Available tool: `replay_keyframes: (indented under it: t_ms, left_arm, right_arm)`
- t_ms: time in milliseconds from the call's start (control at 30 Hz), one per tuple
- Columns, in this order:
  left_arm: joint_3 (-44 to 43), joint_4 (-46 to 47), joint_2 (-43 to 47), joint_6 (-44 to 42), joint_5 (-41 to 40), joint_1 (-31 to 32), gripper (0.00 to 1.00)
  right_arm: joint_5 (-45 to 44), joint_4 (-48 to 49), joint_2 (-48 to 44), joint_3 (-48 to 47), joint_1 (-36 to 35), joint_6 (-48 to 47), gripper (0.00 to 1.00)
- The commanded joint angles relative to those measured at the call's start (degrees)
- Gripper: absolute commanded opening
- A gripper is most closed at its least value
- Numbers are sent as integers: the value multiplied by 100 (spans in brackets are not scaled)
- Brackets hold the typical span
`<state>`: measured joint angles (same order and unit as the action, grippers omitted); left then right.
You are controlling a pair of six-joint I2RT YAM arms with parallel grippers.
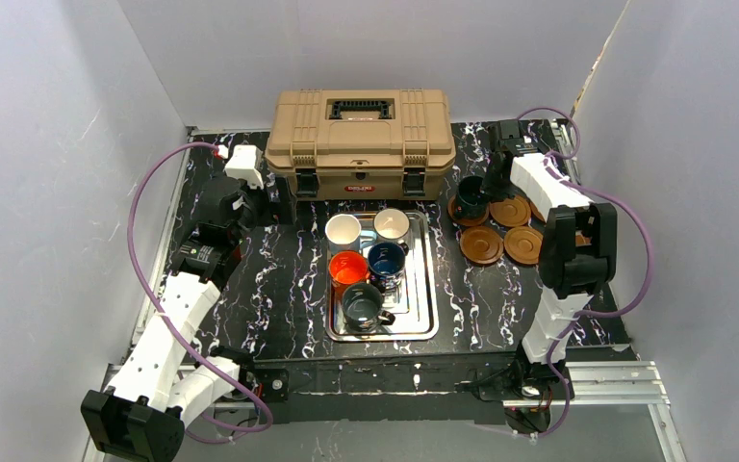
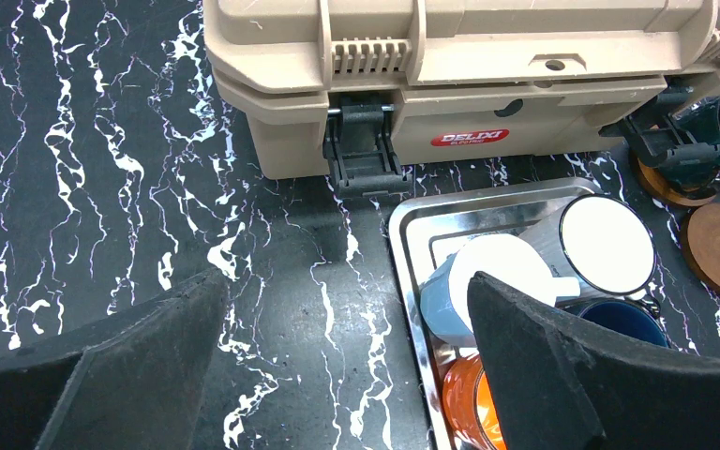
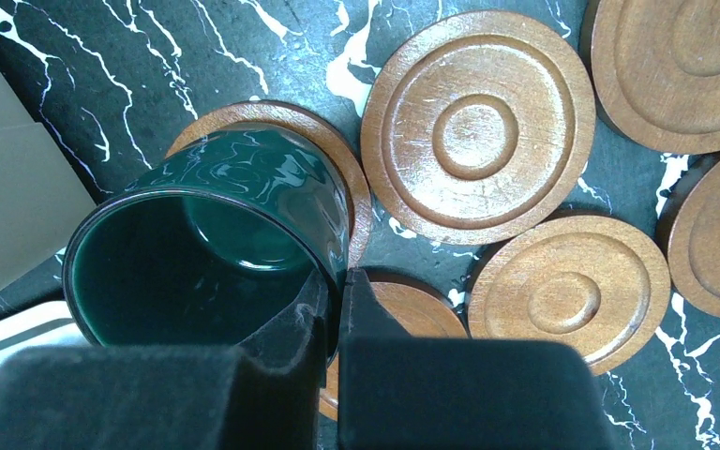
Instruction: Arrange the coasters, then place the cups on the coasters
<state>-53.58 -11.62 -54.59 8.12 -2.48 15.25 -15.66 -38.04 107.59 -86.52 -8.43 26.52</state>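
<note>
Early going, by judgement. At the far right of the bench [image 1: 279, 279]: the coasters [image 3: 478, 122], close together in a cluster, arranging apparently done or nearly so. Pinched by its wall in the right pincer [image 3: 335, 291]: the dark teal cup [image 3: 216, 253], tilted over the far-left coaster; cannot tell whether resting on it. Waiting on the tray [image 1: 430, 289] mid-bench: five other cups [image 1: 348, 269], two cream, orange, navy, grey-green, none yet on a coaster. Left pincer [image 2: 347, 309] spread and empty, over bare bench near the toolbox [image 1: 361, 140].

Tan toolbox [image 1: 361, 144], black white-veined table [image 1: 289, 279], brown ring-grooved coasters [image 3: 478, 122], dark teal cup [image 3: 272, 178], orange cup [image 1: 347, 271]
</note>
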Motion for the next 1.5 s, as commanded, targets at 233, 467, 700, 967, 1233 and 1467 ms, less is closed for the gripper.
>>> replay_keyframes:
  t_ms: [233, 467, 700, 967, 1233, 1467]
  left_arm:
    - [-82, -64, 89, -16, 2, 22, 98]
    - [-82, -73, 97, -19, 7, 18, 98]
    - [-77, -74, 97, -19, 6, 19, 98]
    - [-82, -61, 106, -12, -5, 22, 98]
    - [-73, -52, 106, -14, -7, 22, 98]
    - [50, 74, 337, -12, -52, 22, 98]
  right_arm:
    - [65, 269, 177, -372, 38, -59, 1]
    - [80, 181, 152, -365, 42, -38, 10]
    - [121, 154, 83, -356, 42, -36, 27]
    - [256, 102, -86, -425, 41, -92, 41]
    - [506, 132, -686, -248, 40, -331, 59]
    - [1111, 70, -1559, 221, 31, -764, 78]
